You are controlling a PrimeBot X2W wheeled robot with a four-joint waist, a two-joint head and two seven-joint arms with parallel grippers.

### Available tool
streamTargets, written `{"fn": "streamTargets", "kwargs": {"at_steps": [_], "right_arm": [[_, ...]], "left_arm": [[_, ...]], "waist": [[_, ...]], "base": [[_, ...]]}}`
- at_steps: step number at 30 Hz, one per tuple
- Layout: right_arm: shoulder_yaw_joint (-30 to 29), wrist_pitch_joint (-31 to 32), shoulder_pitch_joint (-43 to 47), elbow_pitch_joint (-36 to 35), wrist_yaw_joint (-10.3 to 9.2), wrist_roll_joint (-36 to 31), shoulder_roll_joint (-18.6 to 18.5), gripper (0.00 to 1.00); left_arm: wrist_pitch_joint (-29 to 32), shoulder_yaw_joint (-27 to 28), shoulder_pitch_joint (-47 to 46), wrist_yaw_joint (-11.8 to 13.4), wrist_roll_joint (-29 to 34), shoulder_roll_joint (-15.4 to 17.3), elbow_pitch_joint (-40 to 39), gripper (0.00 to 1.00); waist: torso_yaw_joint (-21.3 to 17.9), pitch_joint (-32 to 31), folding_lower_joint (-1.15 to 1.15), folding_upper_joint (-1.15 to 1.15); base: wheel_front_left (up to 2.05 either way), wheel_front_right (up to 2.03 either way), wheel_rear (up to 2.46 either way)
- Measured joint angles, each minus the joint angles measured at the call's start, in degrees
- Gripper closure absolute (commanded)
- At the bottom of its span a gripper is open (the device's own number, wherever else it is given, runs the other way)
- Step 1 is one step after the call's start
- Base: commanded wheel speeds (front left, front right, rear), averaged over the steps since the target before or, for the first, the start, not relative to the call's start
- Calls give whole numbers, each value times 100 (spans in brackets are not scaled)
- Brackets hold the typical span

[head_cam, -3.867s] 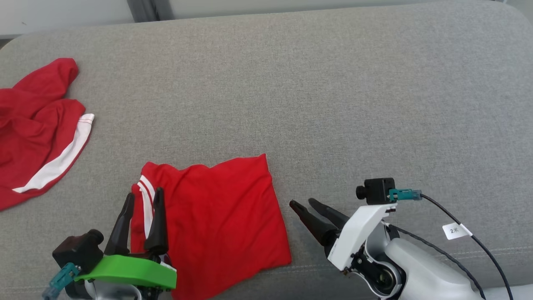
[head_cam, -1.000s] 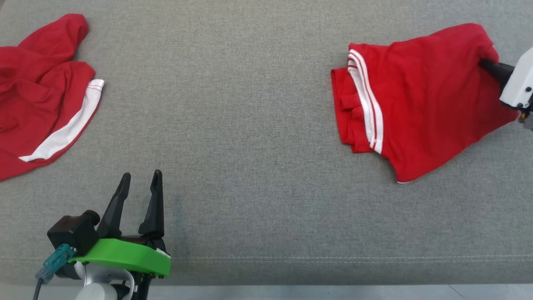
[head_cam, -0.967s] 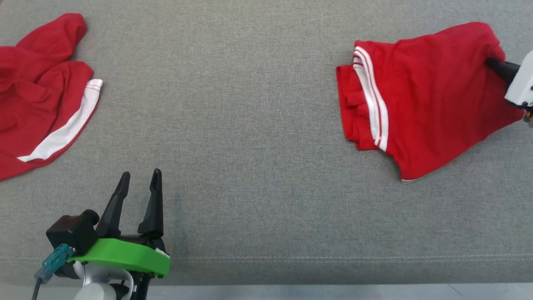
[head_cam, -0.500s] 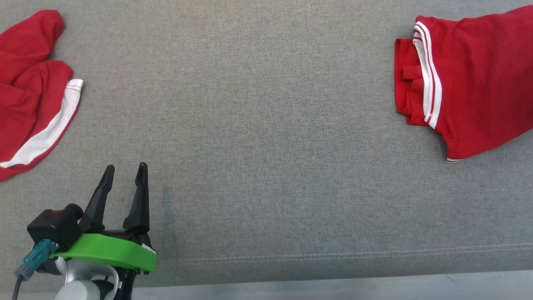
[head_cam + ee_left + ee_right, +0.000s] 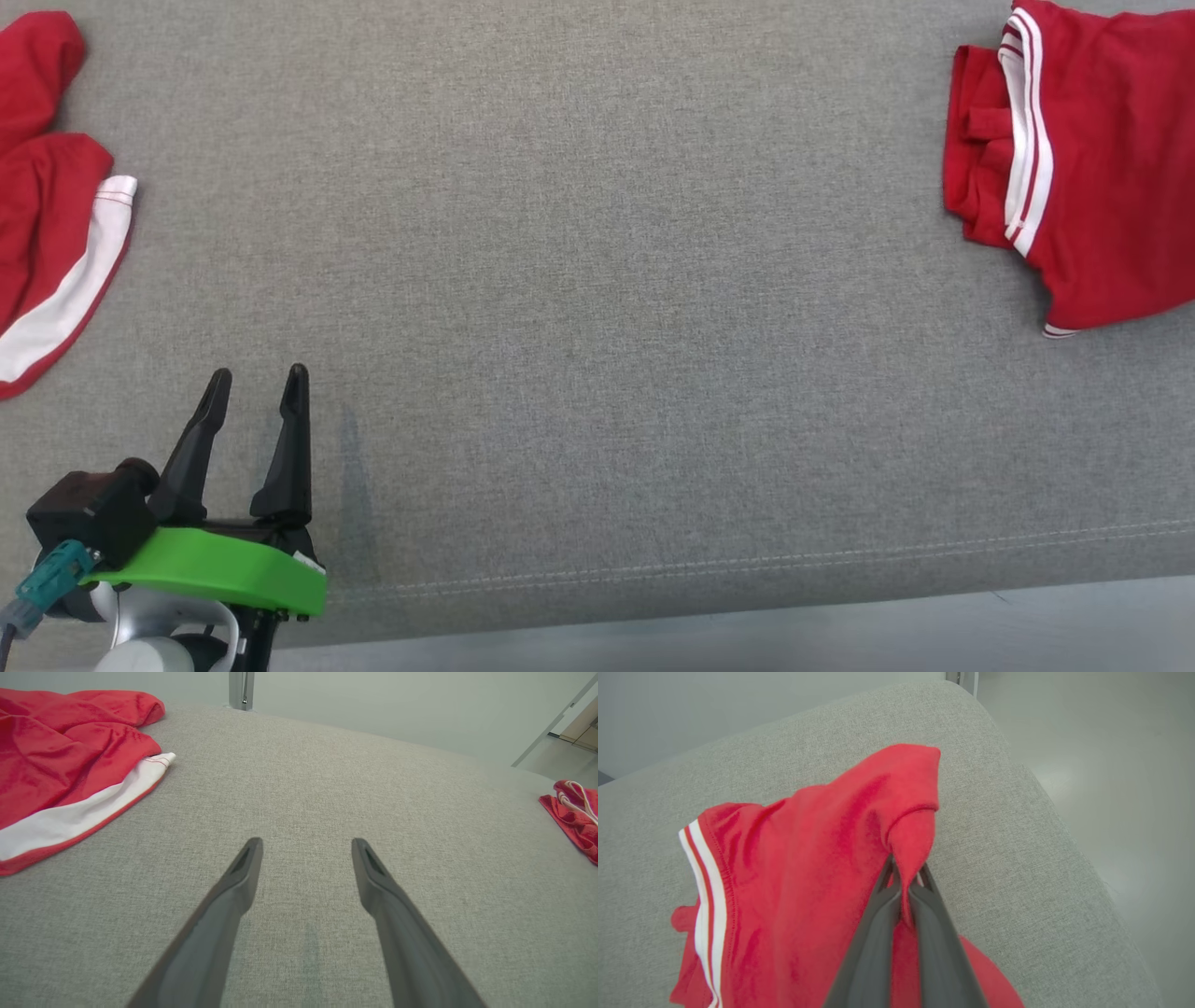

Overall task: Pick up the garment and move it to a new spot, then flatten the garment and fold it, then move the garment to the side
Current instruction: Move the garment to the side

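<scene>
Right wrist view: right pincer (image 5: 906, 867) tight on garment (image 5: 808, 868); left pincer (image 5: 259, 373) wide, empty.

The garment (image 5: 808, 858) is red with white stripes, the couch (image 5: 597, 280) is grey, my left gripper (image 5: 259, 373) black and green.

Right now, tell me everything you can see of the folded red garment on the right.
The folded garment is red, soft knit-looking cloth, with white stripes along one edge and bunched layers beside them. It rests on the grey cushion near its right end, partly cut off by the head view's edge. The right gripper is shut on a pinched-up fold on the side away from the stripes, raising that corner.
</scene>
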Motion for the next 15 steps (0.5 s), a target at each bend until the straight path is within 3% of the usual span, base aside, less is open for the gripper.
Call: {"fn": "streamTargets", "kwargs": {"at_steps": [5,6,8,9,15], "right_arm": [[-91,-318,0,132,-70,-8,0,100],[-112,-382,0,158,-107,-8,8,83],[-116,-449,1,238,-111,-24,33,18],[-116,-500,2,281,-127,-55,44,0],[-125,-853,43,571,-249,-152,63,0]], "left_arm": [[86,70,58,52,33,107,-193,2],[91,82,59,54,33,110,-221,2],[145,87,61,54,40,123,-288,2],[158,86,63,63,47,129,-332,2],[208,75,63,71,49,134,-408,2]], "waist": [[-70,96,0,0],[-86,117,0,0],[-120,161,0,0],[-138,185,0,0],[-227,284,0,0]], "base": [[0,0,0],[0,0,0],[0,0,0],[0,0,0],[0,0,0]]}}
